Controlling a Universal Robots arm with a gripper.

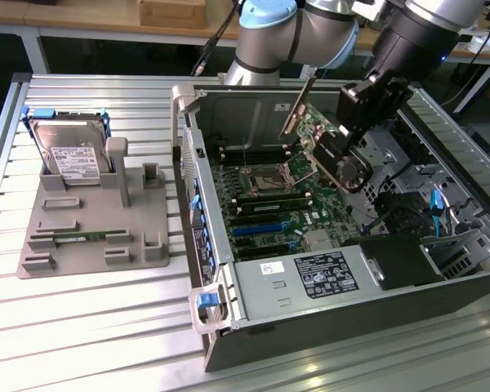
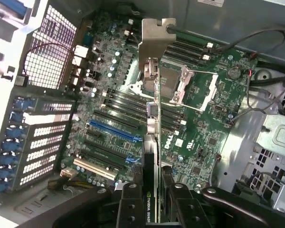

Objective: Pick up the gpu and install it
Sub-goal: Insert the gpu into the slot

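The gpu (image 2: 154, 137) hangs edge-on over the motherboard (image 2: 213, 123) inside the open computer case (image 1: 220, 237), not touching the board. Its silvery end bracket (image 2: 154, 38) points away from the wrist. My gripper (image 2: 155, 206) is shut on the gpu, with one black finger (image 2: 130, 204) on each face of the card. In the exterior view the gpu (image 1: 310, 131) is tilted above the processor socket (image 1: 265, 175), held by the gripper (image 1: 333, 151) with the bracket (image 1: 298, 110) uppermost. The blue expansion slot (image 2: 114, 133) lies beside and below the card.
A grey fixture (image 1: 90, 220) on the slatted table, at the exterior view's left, holds a silver hard drive (image 1: 69, 151) and a green memory stick (image 1: 65, 238). Inside the case, a power supply (image 1: 327, 273) sits at the front and drive bays and cables (image 1: 441, 220) at the right.
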